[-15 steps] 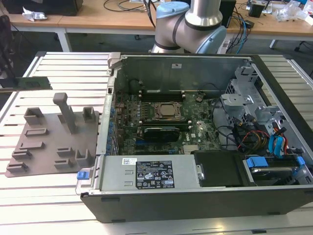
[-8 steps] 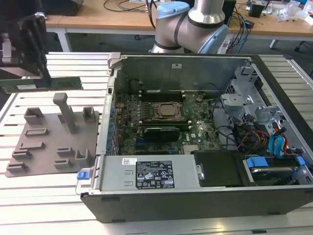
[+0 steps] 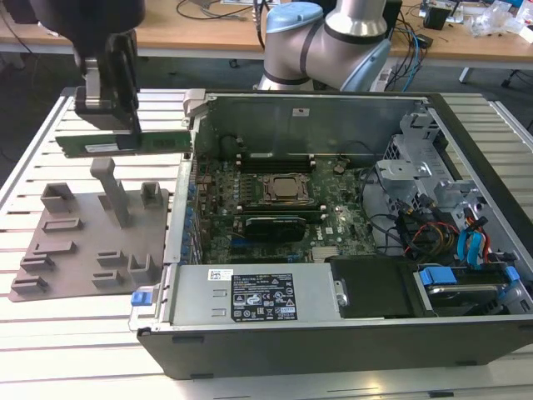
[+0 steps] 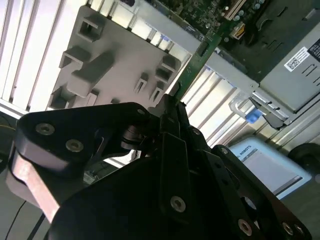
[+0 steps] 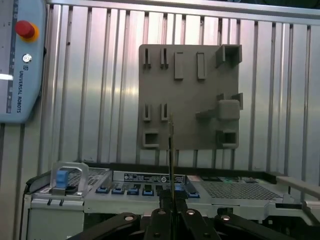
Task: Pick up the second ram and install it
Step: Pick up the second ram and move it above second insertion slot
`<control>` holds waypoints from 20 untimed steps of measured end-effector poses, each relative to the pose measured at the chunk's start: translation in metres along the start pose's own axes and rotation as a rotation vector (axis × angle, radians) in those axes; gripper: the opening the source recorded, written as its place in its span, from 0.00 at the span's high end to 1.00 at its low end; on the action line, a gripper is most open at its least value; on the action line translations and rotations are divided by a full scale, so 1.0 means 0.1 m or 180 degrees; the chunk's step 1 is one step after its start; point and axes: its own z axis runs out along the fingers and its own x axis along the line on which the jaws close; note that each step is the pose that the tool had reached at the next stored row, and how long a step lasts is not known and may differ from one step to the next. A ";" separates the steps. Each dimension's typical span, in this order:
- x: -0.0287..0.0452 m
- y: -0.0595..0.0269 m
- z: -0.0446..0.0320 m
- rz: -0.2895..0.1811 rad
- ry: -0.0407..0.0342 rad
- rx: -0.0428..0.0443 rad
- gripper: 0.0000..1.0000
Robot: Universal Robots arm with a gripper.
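— Where do we see the second ram (image 3: 158, 143)?

— We see it in the air, level and lengthwise, with the claw (image 3: 123, 127) clamped tight on it. The claw grips it from above, near the middle of its length, where a white label (image 3: 104, 148) sits on the stick.

— And what do we find under it?

— The grey holder tray (image 3: 92, 242), lying flat on the slatted table (image 3: 67, 333). The stick hangs over the tray's far part, well above its tall post (image 3: 110, 193). The two do not touch.

— How close do we judge it to the computer case (image 3: 333, 333)?

— One end reaches up to the case's side wall on the exterior view's left. The motherboard (image 3: 275, 200) lies inside the open case, lower than the stick.

— Do the wrist views agree with us?

— They do. In the first wrist view we look along the second ram (image 5: 171, 145) edge-on. It is a thin line rising from the closed claw (image 5: 171, 215), with the grey holder tray (image 5: 190, 100) behind it. In the second wrist view the second ram (image 4: 191, 72) runs out from the claw (image 4: 170, 107) as a green edge, beside the grey holder tray (image 4: 115, 60).
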 end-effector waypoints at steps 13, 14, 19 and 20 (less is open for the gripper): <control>-0.064 -0.613 0.000 0.0000 -0.0009 -0.0012 0.86; -0.074 -0.639 0.007 0.0000 -0.0011 -0.0013 0.86; -0.145 -0.847 0.061 -0.0001 -0.0049 -0.0026 0.86; -0.156 -0.883 0.067 -0.0003 -0.0074 -0.0025 0.86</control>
